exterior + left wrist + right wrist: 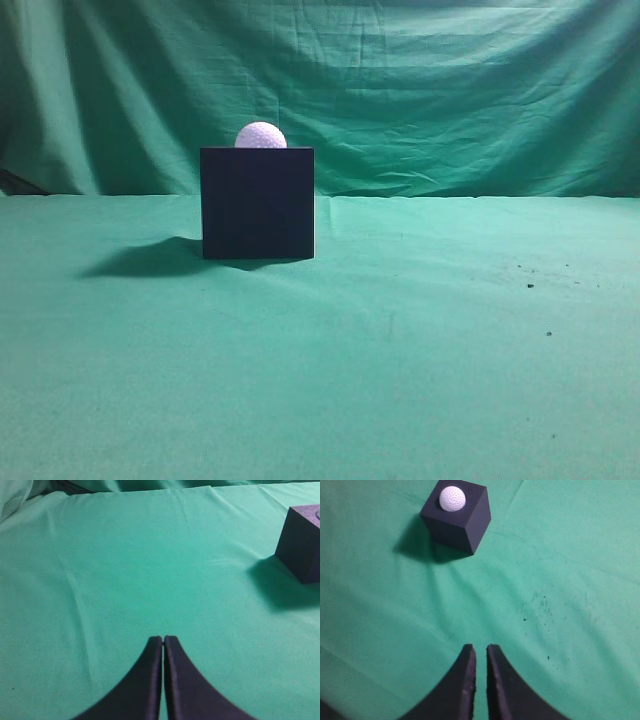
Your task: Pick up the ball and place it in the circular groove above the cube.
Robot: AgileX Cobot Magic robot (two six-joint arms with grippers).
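The white dimpled ball (260, 135) sits on top of the dark cube (257, 205), in the middle of its top face. The right wrist view shows the ball (452, 498) resting on the cube (470, 525) far ahead of my right gripper (481, 647), whose jaws are empty with only a narrow slit between them. My left gripper (163, 639) is shut and empty, low over the cloth. The cube's corner (302, 545) shows at the far right of the left wrist view. Neither gripper appears in the exterior view.
Green cloth covers the table (400, 350) and hangs as a backdrop (450, 90). A few dark specks (535, 605) lie on the cloth to the right of the cube. The cube casts a shadow (150, 260) to its left.
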